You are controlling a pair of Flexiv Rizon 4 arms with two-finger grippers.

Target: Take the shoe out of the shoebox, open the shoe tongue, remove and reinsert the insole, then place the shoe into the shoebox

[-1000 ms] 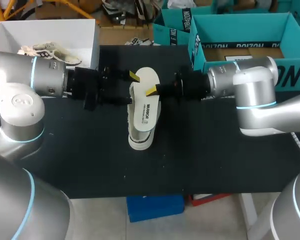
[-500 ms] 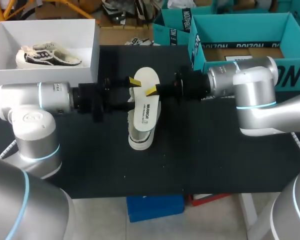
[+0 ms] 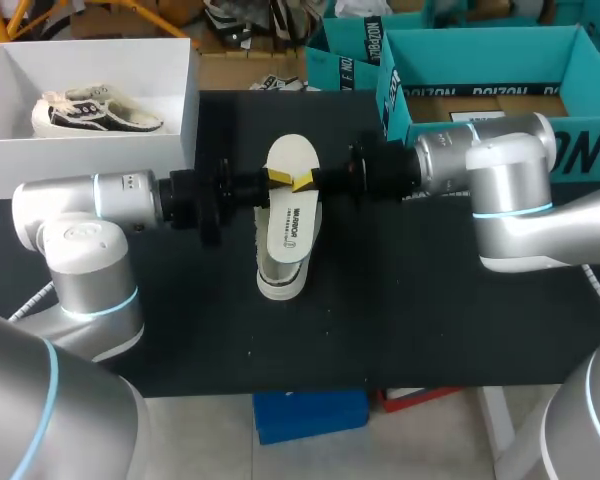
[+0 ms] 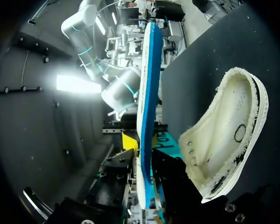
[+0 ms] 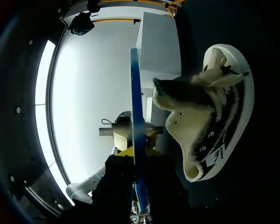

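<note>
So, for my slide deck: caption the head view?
Left gripper and right gripper pinch the white insole above the shoe on the table.

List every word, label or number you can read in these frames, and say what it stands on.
Teal box, front wall: large dark letters, cut off by the right arm, no whole word shows.
Teal box, inner strip: a brand name, not read off.
Insole: small dark print, too small to read.
Shoe, sole edge: small tag, too blurred to read.
No numbers or signs can be read.
</note>
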